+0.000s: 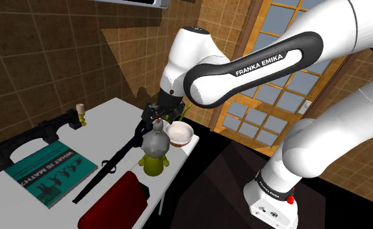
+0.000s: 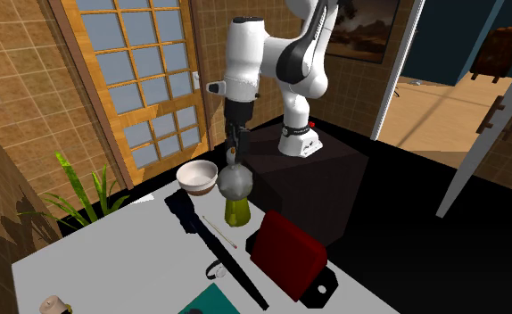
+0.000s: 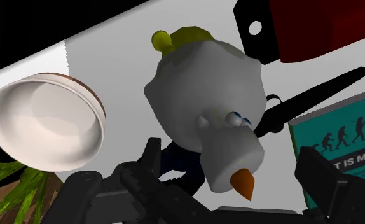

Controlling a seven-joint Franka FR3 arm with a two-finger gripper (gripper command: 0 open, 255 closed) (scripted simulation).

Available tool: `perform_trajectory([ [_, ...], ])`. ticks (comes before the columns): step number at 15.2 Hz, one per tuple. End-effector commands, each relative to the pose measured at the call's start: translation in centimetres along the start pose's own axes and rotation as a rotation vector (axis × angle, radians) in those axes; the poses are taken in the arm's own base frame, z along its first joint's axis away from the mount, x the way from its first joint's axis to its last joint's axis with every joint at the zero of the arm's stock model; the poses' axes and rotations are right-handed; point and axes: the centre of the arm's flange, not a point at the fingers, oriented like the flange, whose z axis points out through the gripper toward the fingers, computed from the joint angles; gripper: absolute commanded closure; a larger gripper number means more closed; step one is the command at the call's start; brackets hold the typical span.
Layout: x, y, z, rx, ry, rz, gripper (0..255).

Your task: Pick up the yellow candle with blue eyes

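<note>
We see a white arm [image 1: 244, 68] reaching down over a pale grey tabletop [image 1: 110, 127], its black jaws directly above the candle [image 1: 154, 155]. The candle is a small figure with a yellow base, a round grey-white body and a head with blue eyes and an orange tip. It stands upright on the tabletop near the edge closest to the stand, just beside a white bowl [image 1: 179, 134] and near a red case [image 1: 114, 205].

In the wrist view the jaws stand apart with the candle's head between them, and neither finger appears to touch it (so nothing is gripped). We judge the step in hand to be the final approach before the grasp. The next move calls for settling squarely over the head or neck and closing there, since the round body below looks too wide and smooth to pinch, then lifting straight up clear of the bowl.

The forearm carries "FRANKA EMIKA" in white letters. A teal book [image 1: 49, 172] lies flat farther along the tabletop. Its cover seems to read "WHAT IS MATH", below a row of small dark figures.
</note>
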Motion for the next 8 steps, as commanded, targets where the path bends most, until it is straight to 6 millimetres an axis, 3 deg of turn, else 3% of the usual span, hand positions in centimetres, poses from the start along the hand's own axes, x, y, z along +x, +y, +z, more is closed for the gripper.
perform_trajectory([
  [1,-0.06,0.03,0.36,0.000,0.001,0.000,0],
  [2,-0.06,0.09,0.34,0.000,0.001,0.000,255],
  [8,-0.06,0.11,0.31,0.000,0.001,0.000,255],
])
